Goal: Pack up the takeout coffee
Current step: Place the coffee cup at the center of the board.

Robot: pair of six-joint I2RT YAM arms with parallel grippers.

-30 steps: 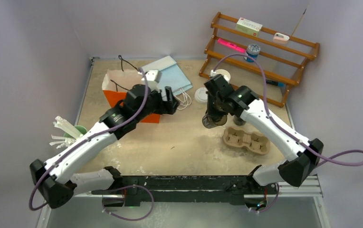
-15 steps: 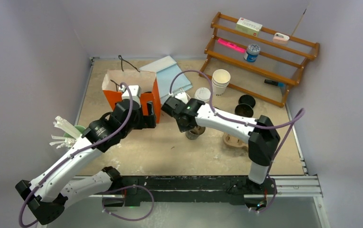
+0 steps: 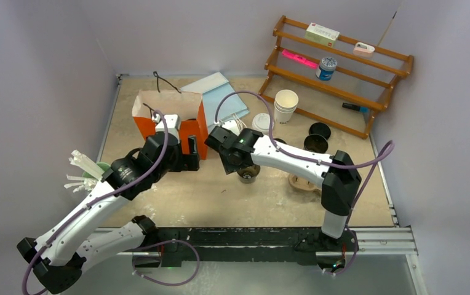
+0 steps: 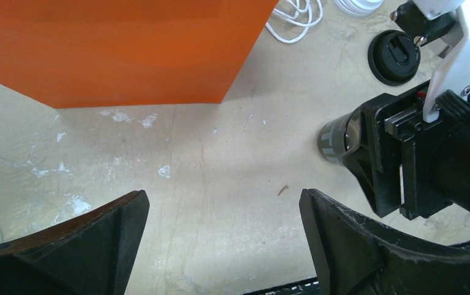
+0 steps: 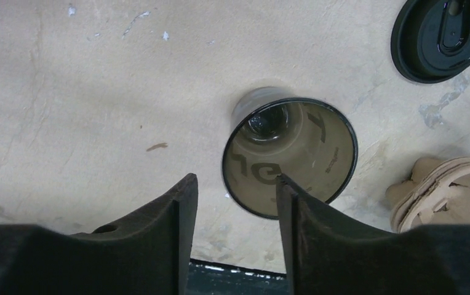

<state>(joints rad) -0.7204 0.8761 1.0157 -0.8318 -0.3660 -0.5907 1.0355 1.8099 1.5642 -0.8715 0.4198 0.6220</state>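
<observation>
The right claw (image 5: 235, 184) is partly open and grips nothing, one finger over the mouth of a small see-through smoky plastic cup with print (image 5: 294, 153), the other outside it. The cup stands upright on the beige surface (image 5: 85, 92), with a round black plastic lid (image 5: 443, 37) nearby. The left claw (image 4: 221, 196) is wide open and empty, near an orange paper bag (image 4: 115, 49).

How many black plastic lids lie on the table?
2 for certain: one black lid by the white lid; a second black lid before the wooden rack. The dark round thing beside that one may be a cup. The right arm may hide more.
</observation>
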